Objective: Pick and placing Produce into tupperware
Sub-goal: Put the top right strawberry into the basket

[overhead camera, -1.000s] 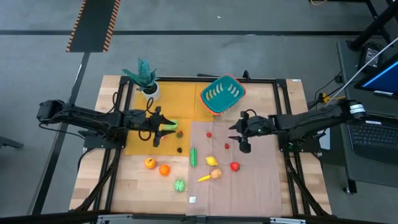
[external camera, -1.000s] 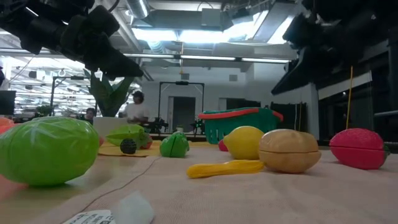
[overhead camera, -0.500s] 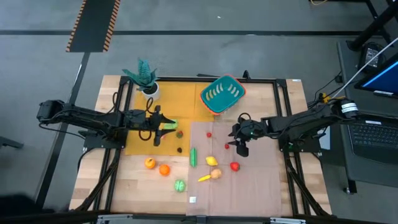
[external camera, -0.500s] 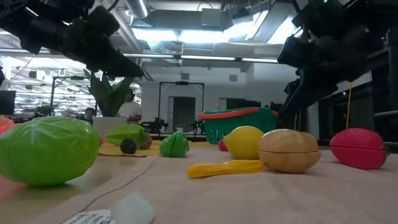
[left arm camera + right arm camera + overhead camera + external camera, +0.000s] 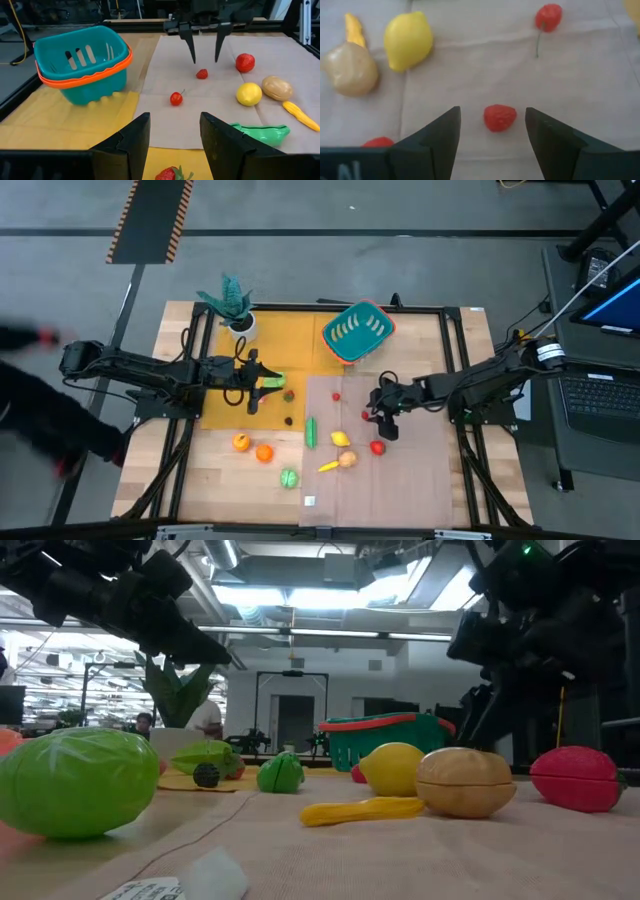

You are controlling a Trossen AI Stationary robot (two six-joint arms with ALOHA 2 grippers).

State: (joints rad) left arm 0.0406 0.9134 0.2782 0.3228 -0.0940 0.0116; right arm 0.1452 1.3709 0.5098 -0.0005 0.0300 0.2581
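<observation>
Over the beige cloth mat, my right gripper hangs with its 2 dark fingers spread apart, empty, straddling a small bumpy red strawberry that lies on the mat between them. Nearby lie a smooth yellow lemon, a tan potato and a stemmed red cherry. My left gripper waits parted and empty above the yellow mat. Far off, the teal slotted tupperware sits tilted, orange-rimmed.

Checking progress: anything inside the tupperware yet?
Nothing visible in the tupperware: from above only its slotted teal bottom shows. The left wrist view sees in over its near rim, and shows nothing inside either.
</observation>
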